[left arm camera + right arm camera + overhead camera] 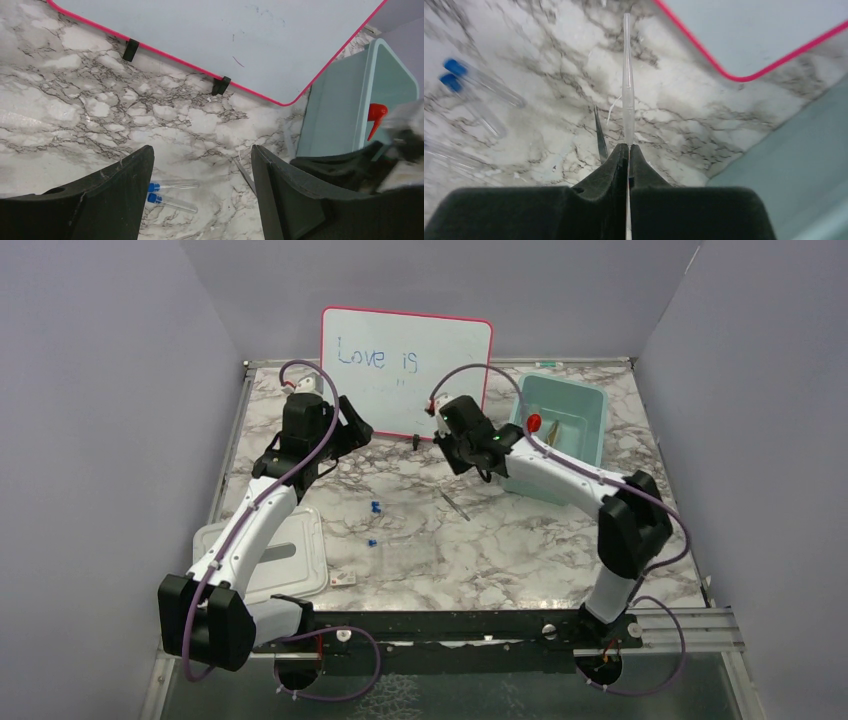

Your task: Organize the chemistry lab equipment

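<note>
- Marble-patterned table: work surface carrying everything below.
- Pink-framed whiteboard: stands upright at the far edge on small black feet, with "Love is" written on it.
- Teal bin: sits on the table's far right, just beside the whiteboard's lower right corner.
- White lid: lies flat at the near left, partly under the left arm.
- Left gripper: fingers spread wide with nothing between them; hovers over the marble in front of the whiteboard.
- Right gripper: jaws pressed together on a clear pipette, which juts straight forward from the fingertips above the table, between whiteboard and bin.
- Squeeze bottle: inside the teal bin; only its red nozzle shows clearly.
- Metal tongs: lie flat on the marble mid-table, below the right gripper and apart from it.
- Blue-capped tubes: two lie side by side on the marble, left of the tongs.
</note>
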`<state>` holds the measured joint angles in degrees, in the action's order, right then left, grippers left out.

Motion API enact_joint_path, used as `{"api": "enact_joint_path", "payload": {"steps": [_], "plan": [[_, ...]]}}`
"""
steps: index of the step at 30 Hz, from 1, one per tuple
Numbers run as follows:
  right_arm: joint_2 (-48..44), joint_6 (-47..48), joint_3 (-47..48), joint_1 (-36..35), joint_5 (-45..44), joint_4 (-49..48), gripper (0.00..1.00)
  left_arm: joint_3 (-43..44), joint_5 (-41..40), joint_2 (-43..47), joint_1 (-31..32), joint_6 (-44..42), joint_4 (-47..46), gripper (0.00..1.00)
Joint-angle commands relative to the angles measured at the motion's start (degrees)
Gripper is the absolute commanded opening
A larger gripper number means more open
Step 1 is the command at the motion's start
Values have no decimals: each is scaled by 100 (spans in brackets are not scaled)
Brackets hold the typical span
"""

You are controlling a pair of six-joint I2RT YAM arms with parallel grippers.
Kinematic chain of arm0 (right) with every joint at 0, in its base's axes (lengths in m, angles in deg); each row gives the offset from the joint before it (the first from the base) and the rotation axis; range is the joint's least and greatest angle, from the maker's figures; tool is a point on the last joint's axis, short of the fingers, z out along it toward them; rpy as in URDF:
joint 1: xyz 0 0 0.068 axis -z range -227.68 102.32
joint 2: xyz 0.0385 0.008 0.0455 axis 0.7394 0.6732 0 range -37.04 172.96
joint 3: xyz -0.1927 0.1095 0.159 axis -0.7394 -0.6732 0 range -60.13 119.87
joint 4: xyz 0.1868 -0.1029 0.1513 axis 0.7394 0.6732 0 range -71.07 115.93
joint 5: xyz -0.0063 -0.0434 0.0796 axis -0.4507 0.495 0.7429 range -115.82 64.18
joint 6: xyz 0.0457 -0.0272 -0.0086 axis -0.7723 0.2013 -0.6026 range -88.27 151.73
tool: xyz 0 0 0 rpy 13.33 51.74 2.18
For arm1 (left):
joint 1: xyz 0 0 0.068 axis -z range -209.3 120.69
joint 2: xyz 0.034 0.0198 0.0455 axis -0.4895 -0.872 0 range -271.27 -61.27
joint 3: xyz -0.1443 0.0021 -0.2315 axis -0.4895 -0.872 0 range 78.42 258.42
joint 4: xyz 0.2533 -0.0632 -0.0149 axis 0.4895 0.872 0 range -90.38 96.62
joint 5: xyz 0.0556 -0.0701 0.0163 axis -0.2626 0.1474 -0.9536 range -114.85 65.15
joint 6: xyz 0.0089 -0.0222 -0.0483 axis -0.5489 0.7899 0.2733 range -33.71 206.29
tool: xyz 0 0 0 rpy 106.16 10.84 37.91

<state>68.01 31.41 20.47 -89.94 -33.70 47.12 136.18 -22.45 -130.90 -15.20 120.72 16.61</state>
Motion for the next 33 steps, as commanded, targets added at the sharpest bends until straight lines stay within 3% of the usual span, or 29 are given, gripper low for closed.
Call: {"api": "enact_joint_path", "payload": {"steps": [1,12,18,29,33], "plan": [[-1077,-338,76,128,-612,-185,6,68,-117,216,31,-37,-63,74],[-2481,-1248,249,1720,-1695,219,6,-164,400,324,31,41,-553,74],[-2450,-2115,-97,3216,-1109,771,6,-266,470,344,31,46,-640,74],[-1312,-2377,-678,3485,-907,184,6,-264,602,223,31,93,-619,74],[-876,-2572,-569,3488,-882,397,6,-241,722,148,31,107,-596,74]]}}
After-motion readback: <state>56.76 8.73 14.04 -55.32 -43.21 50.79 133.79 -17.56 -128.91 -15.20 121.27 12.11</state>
